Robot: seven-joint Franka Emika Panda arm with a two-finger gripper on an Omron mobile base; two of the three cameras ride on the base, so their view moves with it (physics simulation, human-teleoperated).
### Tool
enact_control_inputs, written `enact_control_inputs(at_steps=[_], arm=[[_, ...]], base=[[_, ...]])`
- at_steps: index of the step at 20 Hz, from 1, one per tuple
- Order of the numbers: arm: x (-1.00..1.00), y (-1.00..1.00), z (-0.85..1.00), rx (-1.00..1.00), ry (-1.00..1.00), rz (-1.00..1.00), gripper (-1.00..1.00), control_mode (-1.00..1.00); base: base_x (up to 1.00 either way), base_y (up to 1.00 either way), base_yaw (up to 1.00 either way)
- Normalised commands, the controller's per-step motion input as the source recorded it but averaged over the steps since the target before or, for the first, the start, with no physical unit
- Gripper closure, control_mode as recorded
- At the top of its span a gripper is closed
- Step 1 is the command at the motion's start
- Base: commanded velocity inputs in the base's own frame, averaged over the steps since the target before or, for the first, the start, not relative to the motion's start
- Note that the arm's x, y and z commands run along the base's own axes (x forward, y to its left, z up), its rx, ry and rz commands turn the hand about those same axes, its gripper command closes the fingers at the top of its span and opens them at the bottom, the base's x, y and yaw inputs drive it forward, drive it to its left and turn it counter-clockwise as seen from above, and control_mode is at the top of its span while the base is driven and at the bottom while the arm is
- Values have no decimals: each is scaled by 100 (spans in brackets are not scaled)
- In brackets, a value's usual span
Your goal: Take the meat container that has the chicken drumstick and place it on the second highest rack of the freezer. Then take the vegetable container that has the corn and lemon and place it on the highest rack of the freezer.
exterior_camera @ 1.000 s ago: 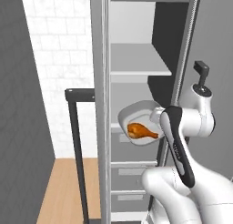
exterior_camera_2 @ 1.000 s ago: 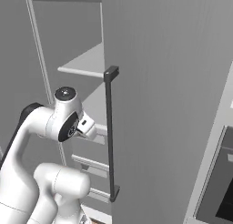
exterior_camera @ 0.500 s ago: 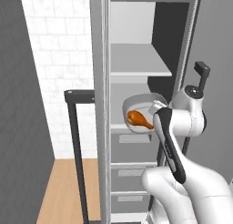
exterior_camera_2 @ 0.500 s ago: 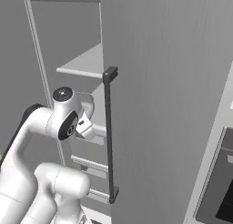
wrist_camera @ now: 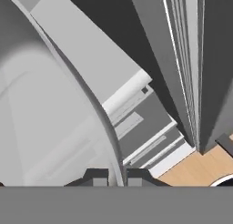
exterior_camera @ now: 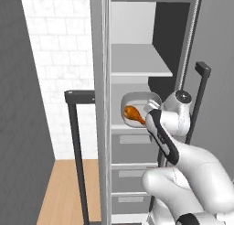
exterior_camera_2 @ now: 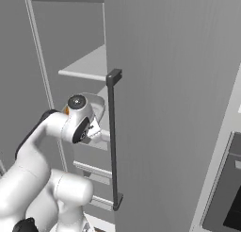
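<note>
Fingertips of my gripper (wrist_camera: 110,177) stand almost together, with the thin rim of the meat container (exterior_camera: 137,102) pinched between them, so I have it by its edge. Out from the jaws, the pale bowl hangs tilted, the chicken drumstick (exterior_camera: 133,114) lying inside with its thick end away from me. Beyond it is the open freezer (exterior_camera: 132,45): the container sits at the front edge of the lower pale shelf (exterior_camera: 121,126), under the highest rack (exterior_camera: 137,64). My judgement: push inward and level it onto that lower shelf.
</note>
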Motion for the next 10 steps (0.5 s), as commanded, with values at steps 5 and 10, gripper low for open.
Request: enact_control_inputs(at_steps=[5,10], arm=[[70,13,-19,0,6,-11,100,-100],[92,2,0,0,5,-15,100,-100]], base=[[0,0,0],[0,0,0]])
